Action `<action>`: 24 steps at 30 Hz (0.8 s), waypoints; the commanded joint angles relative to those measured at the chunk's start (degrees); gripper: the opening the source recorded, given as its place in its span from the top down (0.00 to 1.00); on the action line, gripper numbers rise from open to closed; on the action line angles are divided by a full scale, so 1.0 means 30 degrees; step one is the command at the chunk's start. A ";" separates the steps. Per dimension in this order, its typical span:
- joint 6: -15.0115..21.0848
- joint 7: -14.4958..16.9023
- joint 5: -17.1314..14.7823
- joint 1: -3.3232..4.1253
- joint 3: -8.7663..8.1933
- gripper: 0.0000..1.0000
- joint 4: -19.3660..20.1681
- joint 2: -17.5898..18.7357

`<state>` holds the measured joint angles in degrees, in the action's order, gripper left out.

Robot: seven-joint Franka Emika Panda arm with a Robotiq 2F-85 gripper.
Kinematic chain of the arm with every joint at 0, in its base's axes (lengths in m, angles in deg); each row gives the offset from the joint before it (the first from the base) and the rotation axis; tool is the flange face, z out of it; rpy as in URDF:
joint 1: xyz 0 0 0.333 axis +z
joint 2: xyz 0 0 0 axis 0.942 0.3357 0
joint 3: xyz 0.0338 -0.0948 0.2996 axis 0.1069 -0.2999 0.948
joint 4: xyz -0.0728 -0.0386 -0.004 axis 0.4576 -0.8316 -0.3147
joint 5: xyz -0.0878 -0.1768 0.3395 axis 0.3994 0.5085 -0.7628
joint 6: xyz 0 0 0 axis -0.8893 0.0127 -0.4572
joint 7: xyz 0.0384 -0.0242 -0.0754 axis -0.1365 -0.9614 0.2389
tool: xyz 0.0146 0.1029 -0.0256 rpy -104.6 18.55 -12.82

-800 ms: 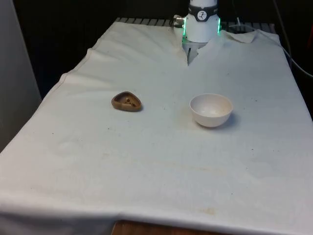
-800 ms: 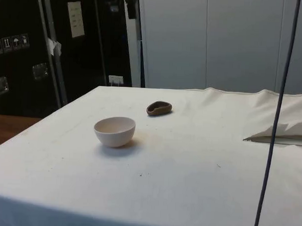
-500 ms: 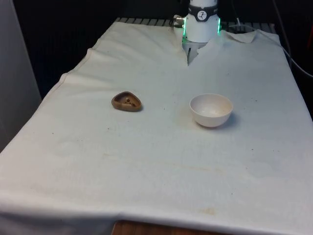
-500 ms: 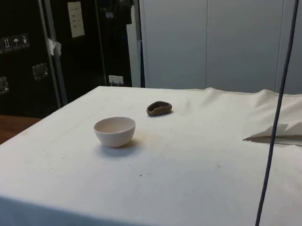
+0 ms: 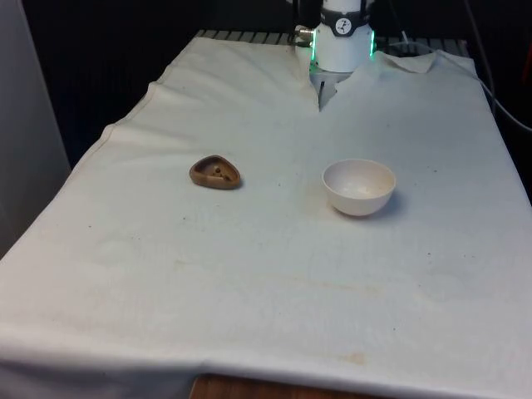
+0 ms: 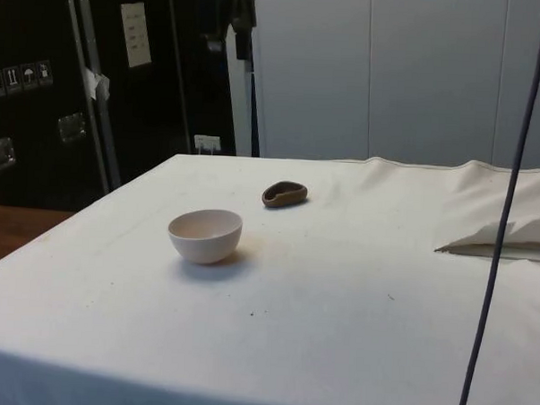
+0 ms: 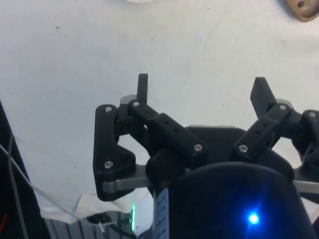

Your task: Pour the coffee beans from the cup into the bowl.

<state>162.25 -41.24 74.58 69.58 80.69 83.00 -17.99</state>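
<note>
A small, low brown cup (image 5: 215, 172) rests on the white cloth toward the front view's left, with a light speck inside; its contents are too small to make out. A white bowl (image 5: 359, 186) stands upright to its right, about a hand's width apart. In the side view the bowl (image 6: 205, 235) is nearer and the cup (image 6: 284, 194) lies behind it. My gripper (image 7: 202, 84) hangs open high above the cloth, nothing between its fingers (image 7: 143, 82). In the wrist view the cup (image 7: 303, 9) lies well beyond the fingertips.
The white cloth (image 5: 249, 274) covers the whole table and bunches into folds near the robot base (image 5: 343, 37). A dark cable (image 6: 500, 239) hangs down across the side view's right.
The hanging cable in the side view has swung slightly to the right. The cup and bowl have not moved.
</note>
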 commanded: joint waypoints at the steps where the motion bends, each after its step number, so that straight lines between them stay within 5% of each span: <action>1: 0.0497 0.0134 0.0000 -0.0057 -0.0057 0.00 0.0401 -0.0210; 9: 0.2330 0.0993 -0.0115 -0.0115 -0.0821 0.00 0.2273 -0.0630; 24: 0.4125 0.2426 -0.0248 -0.0191 -0.2177 0.00 0.3648 -0.0229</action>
<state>174.11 -34.31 74.35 69.18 73.93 93.77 -18.57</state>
